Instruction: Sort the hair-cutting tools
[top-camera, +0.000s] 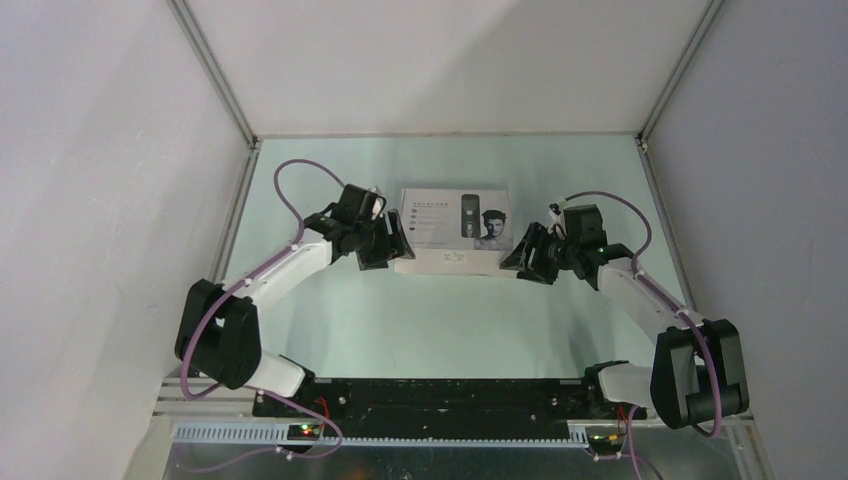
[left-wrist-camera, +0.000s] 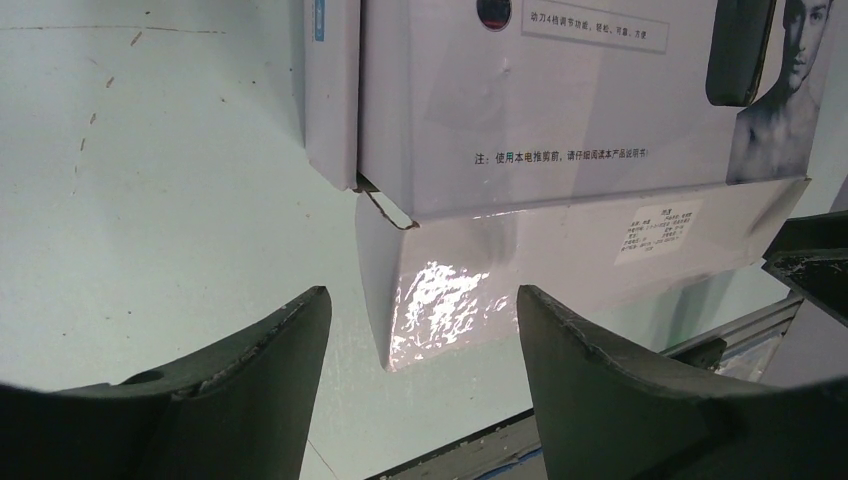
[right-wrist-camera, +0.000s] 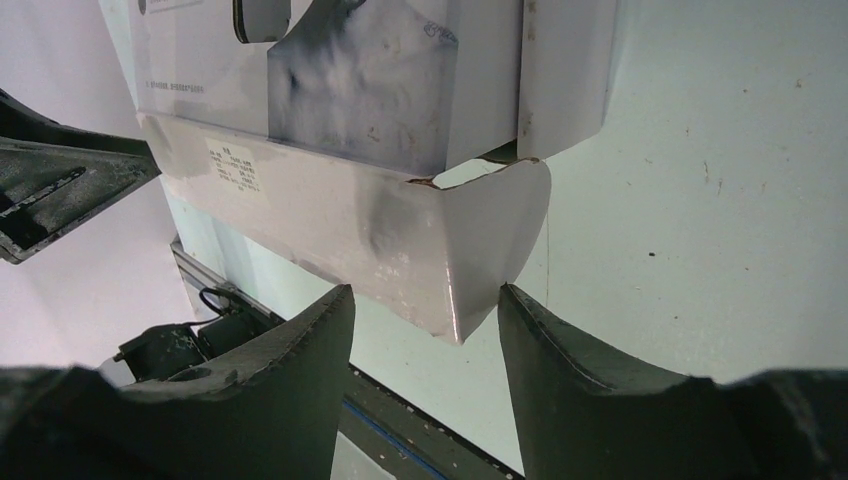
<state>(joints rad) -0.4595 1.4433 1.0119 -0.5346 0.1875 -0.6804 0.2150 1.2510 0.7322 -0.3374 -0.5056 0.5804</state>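
None of the hair-cutting tools are in view. A white cardboard box (top-camera: 452, 230) printed with a clipper and a man's face lies flat mid-table. My left gripper (top-camera: 385, 247) is at its left end, open, and the box's near corner (left-wrist-camera: 400, 330) pokes between the fingers (left-wrist-camera: 270, 380) without touching them. My right gripper (top-camera: 522, 257) is at the right end, open, straddling the other near corner (right-wrist-camera: 450, 300); its right finger (right-wrist-camera: 560, 370) sits very close to the end flap. Both end flaps stand slightly ajar.
Grey walls and aluminium frame posts (top-camera: 215, 70) enclose the pale green table (top-camera: 440, 320). A black base rail (top-camera: 440, 395) carrying the arm mounts runs along the near edge. The opposite gripper shows at the edge of each wrist view.
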